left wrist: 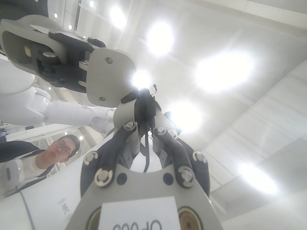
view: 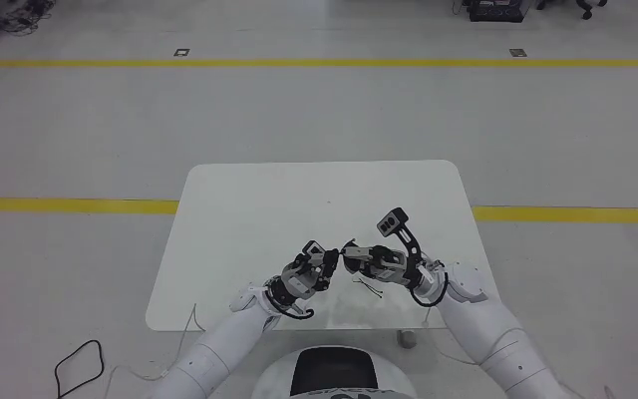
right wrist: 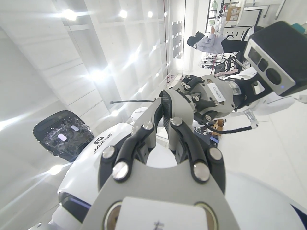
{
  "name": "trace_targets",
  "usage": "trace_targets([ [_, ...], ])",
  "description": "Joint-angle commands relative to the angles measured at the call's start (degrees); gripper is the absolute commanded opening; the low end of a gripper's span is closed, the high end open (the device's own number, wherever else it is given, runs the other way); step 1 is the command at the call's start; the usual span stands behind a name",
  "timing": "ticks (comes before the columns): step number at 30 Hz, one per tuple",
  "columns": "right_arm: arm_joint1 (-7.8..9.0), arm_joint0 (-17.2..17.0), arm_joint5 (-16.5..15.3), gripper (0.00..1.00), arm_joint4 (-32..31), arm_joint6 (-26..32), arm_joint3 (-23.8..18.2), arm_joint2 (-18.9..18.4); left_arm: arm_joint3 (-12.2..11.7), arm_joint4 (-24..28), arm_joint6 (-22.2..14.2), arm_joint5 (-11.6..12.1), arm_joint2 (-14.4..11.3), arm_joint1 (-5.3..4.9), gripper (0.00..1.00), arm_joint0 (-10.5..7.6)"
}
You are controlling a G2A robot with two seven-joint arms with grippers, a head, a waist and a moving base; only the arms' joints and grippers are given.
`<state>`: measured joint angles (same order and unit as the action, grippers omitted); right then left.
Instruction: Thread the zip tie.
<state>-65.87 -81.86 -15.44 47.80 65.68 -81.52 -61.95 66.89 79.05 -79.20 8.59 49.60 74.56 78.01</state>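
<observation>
Both grippers meet above the front part of the white table (view: 319, 199). My left gripper (left wrist: 145, 104) is shut on a thin black zip tie (left wrist: 146, 149), whose strap hangs down between the fingers. My right gripper (right wrist: 161, 104) is shut on the zip tie (right wrist: 132, 101) too; a straight length of strap sticks out sideways from its pads and ends in a small head. In the top view the left gripper (view: 332, 259) and right gripper (view: 353, 259) stand tip to tip, almost touching.
A few loose black zip ties (view: 371, 289) lie on the table just in front of the right gripper. The table's front edge is close under both arms. A black cable (view: 75, 364) lies on the floor at the front left.
</observation>
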Motion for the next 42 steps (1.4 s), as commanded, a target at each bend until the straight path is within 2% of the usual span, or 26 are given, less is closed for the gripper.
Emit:
trace_targets([
  [1,0.03,-0.08,0.15,0.00,-0.16,0.03,-0.01,-0.16,0.00,0.00,0.00,0.00,0.00,0.00,0.00,0.00],
  [42,-0.18,0.49,2.57,0.00,-2.04,-0.07,2.37,-0.55,0.00,0.00,0.00,0.00,0.00,0.00,0.00,0.00],
])
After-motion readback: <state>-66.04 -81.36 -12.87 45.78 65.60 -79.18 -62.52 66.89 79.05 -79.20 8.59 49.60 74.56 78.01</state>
